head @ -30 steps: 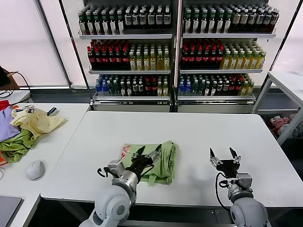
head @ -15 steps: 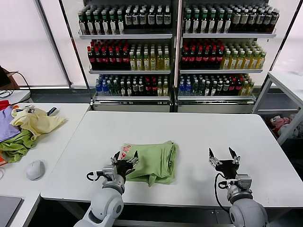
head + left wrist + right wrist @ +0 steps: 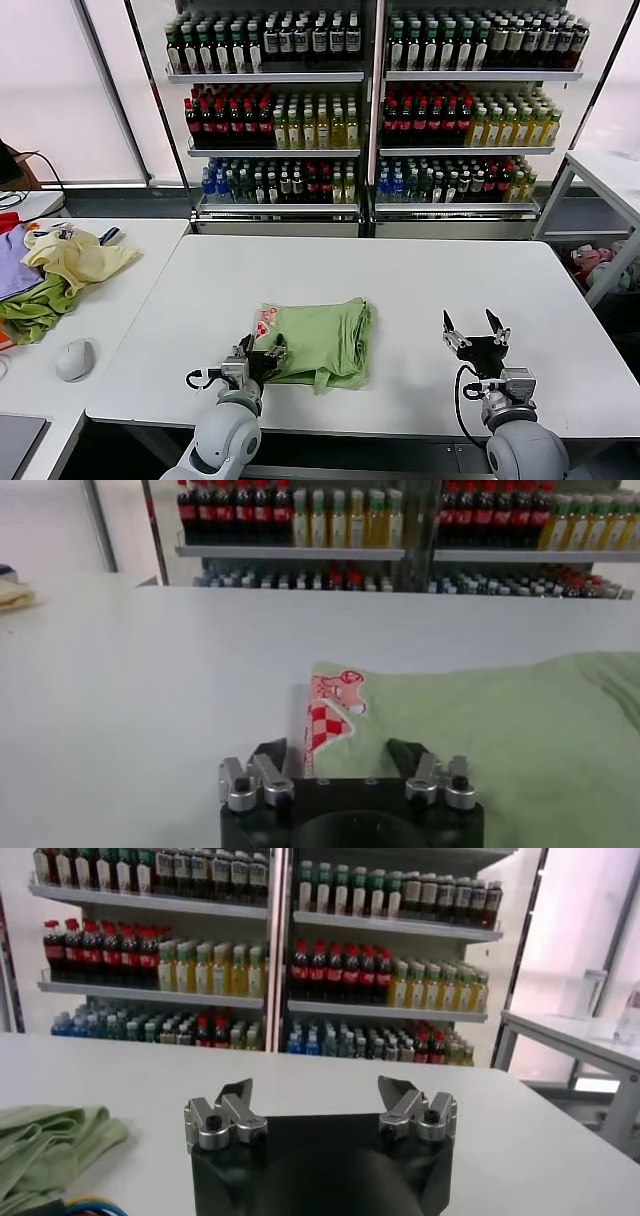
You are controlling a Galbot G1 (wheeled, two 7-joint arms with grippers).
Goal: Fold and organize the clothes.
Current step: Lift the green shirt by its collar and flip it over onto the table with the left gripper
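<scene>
The light green shirt (image 3: 322, 342) lies folded into a compact rectangle at the front middle of the white table (image 3: 400, 280), its red-and-white print (image 3: 265, 321) at the far left corner. It also shows in the left wrist view (image 3: 500, 730) and at the edge of the right wrist view (image 3: 45, 1148). My left gripper (image 3: 259, 350) is open and empty, low at the shirt's left front corner, its fingertips (image 3: 270, 752) over the edge by the print. My right gripper (image 3: 476, 329) is open and empty above the table's front right, well apart from the shirt.
A side table (image 3: 120, 310) on the left holds a pile of pale yellow, darker green and purple cloths (image 3: 55, 270) and a grey mouse (image 3: 74, 358). Shelves of bottles (image 3: 370, 100) stand behind the table. Another white table (image 3: 610, 175) is at the far right.
My left gripper has drawn back off the top of the shirt toward the front left edge, open and empty. The shirt stays folded. The right arm has not moved.
</scene>
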